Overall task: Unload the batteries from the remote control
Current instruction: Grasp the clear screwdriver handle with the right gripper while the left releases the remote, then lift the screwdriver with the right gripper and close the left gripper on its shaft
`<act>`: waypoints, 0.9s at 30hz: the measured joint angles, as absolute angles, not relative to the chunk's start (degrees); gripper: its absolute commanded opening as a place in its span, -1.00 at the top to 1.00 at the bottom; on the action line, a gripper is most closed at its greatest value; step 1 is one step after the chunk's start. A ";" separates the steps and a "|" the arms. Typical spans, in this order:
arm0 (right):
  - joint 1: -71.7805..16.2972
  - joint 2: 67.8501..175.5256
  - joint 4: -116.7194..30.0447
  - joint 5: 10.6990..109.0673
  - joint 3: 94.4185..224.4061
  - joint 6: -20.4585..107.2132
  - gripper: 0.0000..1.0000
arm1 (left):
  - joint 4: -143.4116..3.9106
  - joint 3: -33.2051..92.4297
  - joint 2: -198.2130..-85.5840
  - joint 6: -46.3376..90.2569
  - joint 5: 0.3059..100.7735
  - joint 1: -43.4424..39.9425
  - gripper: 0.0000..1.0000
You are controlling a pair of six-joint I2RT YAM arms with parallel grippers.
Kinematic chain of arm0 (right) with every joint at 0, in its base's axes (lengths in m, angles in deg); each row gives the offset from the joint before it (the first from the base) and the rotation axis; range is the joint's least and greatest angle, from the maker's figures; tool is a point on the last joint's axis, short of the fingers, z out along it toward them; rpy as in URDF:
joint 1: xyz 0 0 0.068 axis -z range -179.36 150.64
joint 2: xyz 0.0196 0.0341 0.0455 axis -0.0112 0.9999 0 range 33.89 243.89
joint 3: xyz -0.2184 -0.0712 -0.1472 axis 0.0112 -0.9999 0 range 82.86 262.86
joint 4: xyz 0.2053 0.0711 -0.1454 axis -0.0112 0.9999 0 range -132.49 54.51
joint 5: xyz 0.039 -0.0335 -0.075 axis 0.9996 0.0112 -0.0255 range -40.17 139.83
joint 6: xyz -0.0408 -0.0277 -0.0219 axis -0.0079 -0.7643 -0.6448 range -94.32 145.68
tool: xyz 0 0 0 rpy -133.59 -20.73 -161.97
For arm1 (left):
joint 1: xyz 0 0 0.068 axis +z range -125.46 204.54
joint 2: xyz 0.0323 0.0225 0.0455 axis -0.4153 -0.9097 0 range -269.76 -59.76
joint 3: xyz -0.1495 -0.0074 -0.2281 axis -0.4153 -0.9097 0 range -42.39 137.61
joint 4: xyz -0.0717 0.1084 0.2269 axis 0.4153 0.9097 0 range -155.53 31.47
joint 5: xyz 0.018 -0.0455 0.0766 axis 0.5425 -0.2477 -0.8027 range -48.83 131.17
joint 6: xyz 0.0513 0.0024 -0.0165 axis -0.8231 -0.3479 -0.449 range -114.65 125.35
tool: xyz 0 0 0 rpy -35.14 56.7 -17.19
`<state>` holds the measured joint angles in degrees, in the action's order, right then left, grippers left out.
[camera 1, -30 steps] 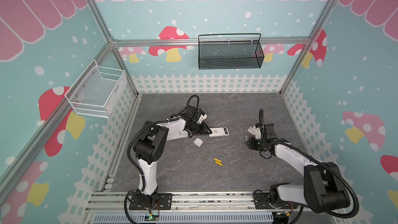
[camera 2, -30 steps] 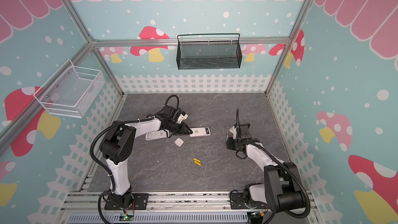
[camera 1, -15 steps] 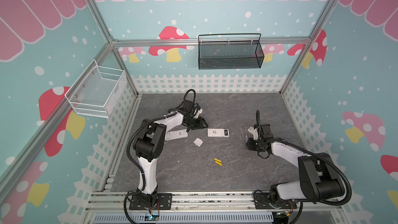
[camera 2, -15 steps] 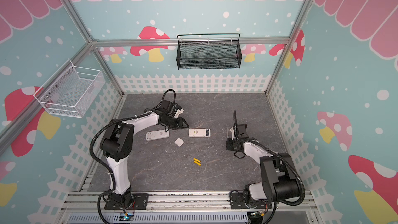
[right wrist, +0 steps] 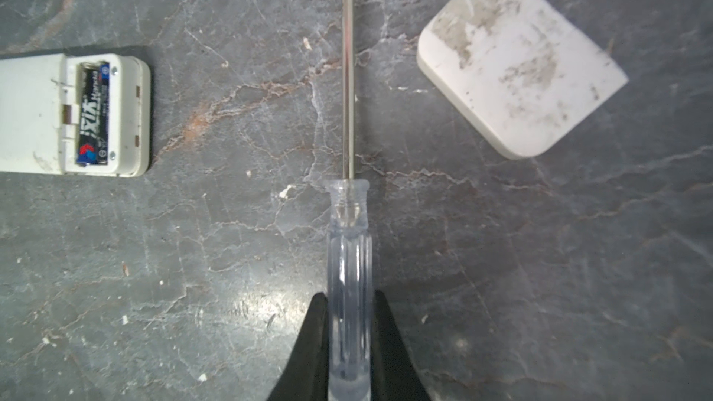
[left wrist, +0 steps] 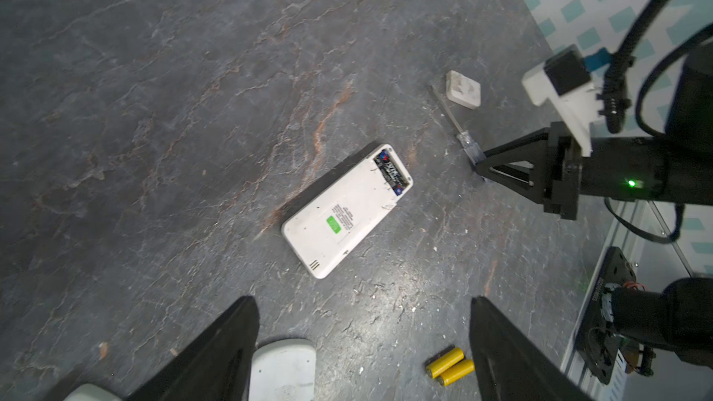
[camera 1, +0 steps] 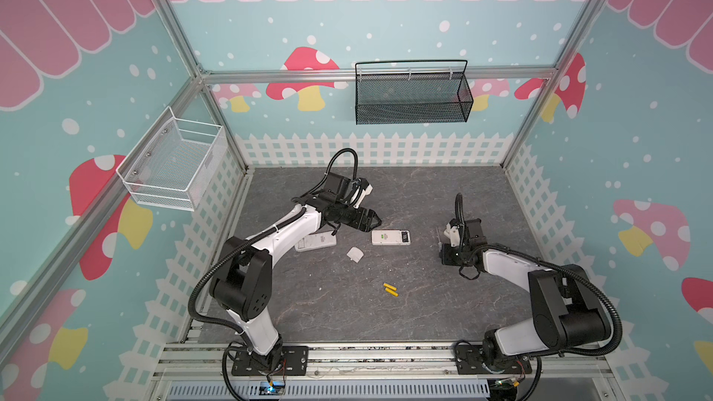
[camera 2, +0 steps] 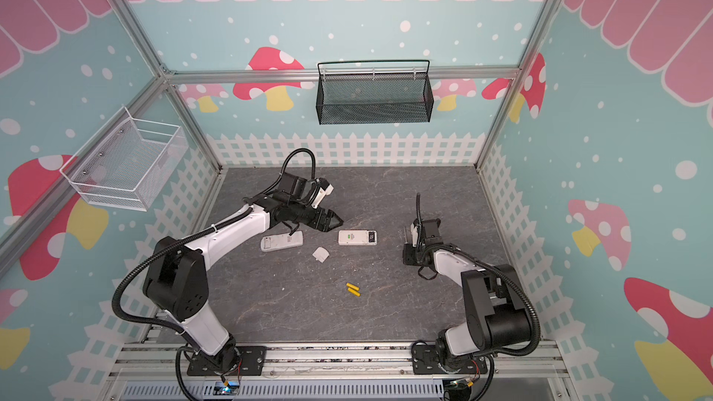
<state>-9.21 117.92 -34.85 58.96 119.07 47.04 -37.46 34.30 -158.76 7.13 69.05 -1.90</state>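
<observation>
The left tool (left wrist: 361,302) is wide open, holding nothing. A flat white remote (left wrist: 347,210) lies on the stony grey surface (left wrist: 154,109), two dark batteries (right wrist: 92,113) inside. Two smooth yellow batteries (left wrist: 450,366) lie loose nearby. The right tool (right wrist: 350,295) pinches a clear screwdriver (right wrist: 349,248).

Open desk (camera 1: 328,314) lies wide toward the front, broken only by the two yellow batteries (camera 1: 390,289). Between the opened remote (camera 1: 390,237) and the screwdriver (right wrist: 349,225) in the right hand (right wrist: 350,297) runs a bare strip. A loose cover (right wrist: 521,59) sits near the screwdriver's tip, seemingly not touching. A second remote (camera 1: 320,241) crowds the left side.
</observation>
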 measured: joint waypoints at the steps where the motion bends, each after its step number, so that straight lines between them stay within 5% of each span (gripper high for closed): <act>1: -9.18 117.52 -34.85 59.61 119.07 46.41 0.78 | -36.56 34.97 -158.58 5.74 69.42 -2.44 -0.85; 14: -9.16 94.59 -51.52 76.16 115.55 32.36 0.89 | -18.68 61.47 -159.76 -18.11 77.42 -2.51 -0.75; 27: -9.21 92.98 -57.30 92.00 112.81 19.46 0.89 | 0.44 77.97 -165.55 -38.92 84.46 -3.58 -0.60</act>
<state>-9.21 92.98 -57.30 92.00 112.81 19.46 0.44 77.97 -165.55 -38.92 84.46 -3.58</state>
